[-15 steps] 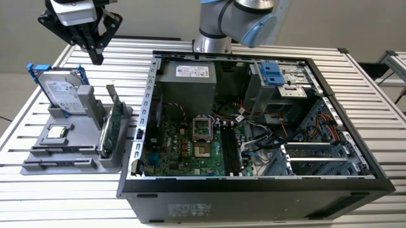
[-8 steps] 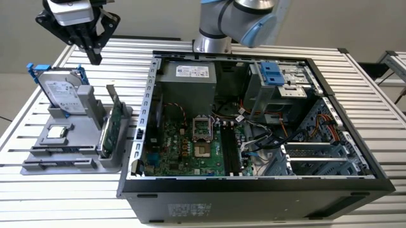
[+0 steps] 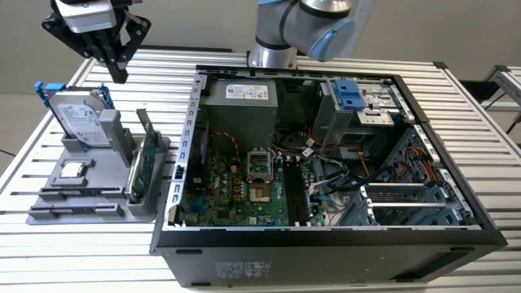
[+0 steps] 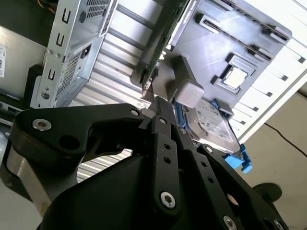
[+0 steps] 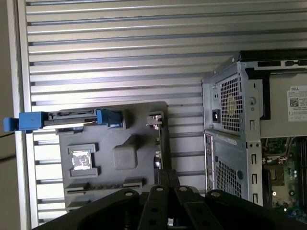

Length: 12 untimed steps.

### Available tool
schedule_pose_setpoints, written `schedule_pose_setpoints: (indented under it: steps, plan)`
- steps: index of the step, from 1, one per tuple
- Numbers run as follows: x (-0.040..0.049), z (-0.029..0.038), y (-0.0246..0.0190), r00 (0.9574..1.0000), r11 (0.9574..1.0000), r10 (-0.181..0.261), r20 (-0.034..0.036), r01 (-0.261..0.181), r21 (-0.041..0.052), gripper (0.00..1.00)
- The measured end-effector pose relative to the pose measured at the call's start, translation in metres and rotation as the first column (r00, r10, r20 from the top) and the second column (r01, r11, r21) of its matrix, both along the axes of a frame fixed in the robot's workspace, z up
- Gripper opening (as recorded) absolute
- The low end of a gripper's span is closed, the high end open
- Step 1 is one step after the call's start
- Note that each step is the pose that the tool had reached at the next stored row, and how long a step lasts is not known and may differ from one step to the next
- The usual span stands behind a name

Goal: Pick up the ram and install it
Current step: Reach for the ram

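- Gripper (image 3: 119, 74) is hovering high over the green card's side of the grey holder (image 3: 106, 177) on the exterior view's left.
- Jaws are sitting drawn together, carrying nothing.
- Ram (image 3: 69, 193) is standing edge-on in the holder's near slots, well apart from the gripper and untouched.
- Judgement: a clean pick is calling for jaws opened above the stick, straddling its thin faces mid-length and keeping clear of the green card (image 3: 140, 168).
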<state>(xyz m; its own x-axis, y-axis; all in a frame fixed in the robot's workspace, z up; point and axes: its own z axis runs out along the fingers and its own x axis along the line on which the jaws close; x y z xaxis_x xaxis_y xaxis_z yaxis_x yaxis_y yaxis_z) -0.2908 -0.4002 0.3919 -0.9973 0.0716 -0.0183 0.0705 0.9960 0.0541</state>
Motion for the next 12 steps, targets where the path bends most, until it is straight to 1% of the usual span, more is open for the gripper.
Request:
schedule_pose_setpoints:
  steps: [7,12]
  plan:
    - [-0.0081,-0.0001,-0.0002,1.0000,1.0000,0.000,0.0001,0.000,0.0002,0.00]
    - [-0.0173,0.0000,-0.0003,1.0000,1.0000,0.000,-0.0001,0.000,0.0003,0.00]
